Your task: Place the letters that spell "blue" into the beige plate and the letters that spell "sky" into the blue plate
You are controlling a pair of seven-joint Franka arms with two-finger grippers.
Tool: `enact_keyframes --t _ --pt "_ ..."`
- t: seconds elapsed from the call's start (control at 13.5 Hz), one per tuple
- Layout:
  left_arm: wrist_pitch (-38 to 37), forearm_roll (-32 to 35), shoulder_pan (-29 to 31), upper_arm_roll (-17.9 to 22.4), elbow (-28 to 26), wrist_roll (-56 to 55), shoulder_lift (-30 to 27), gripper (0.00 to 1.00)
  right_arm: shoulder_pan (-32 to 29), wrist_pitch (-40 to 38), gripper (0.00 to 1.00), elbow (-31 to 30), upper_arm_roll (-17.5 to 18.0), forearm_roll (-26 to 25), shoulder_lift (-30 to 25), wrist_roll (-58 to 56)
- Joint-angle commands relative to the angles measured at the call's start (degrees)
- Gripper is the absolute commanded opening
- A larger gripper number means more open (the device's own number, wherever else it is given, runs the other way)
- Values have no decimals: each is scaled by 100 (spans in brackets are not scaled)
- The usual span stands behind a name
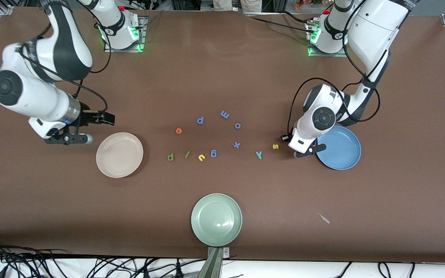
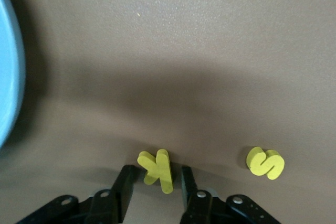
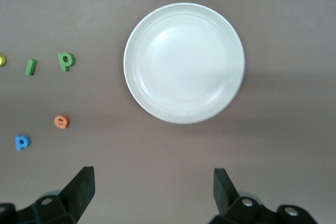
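The left hand is low at the bench just beside the blue plate, its fingers drawn in narrow on either side of the yellow k, which stands tilted on edge between them; whether they already press it I cannot tell. The yellow s lies near it, and the teal y lies farther toward the right arm's end. The right hand is moving with its fingers spread wide, over bare bench beside the empty beige plate. The green b, green l and yellow u lie in a row between the two plates, with the orange e farther from the front camera.
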Motion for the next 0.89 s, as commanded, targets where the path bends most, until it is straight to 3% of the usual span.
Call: enact_keyframes --t 0.0,0.37,0.67,0.74,0.81 --pt "-17 180 47 8 27 -85 -65 4 329 796 100 -391 15 79 127 436" --pt "-1438 496 134 43 571 -23 -610 0 882 1483 100 -419 15 79 574 1448" --pt "-1574 1443 748 34 564 554 -567 0 1401 2099 100 -383 6 61 1049 2204" --pt "-1556 1515 976 17 564 765 -523 2 1437 2144 100 -383 6 61 1102 2266" --pt "-1547 1516 1065 -1 564 898 -488 14 1481 2162 100 -392 6 61 1129 2302"
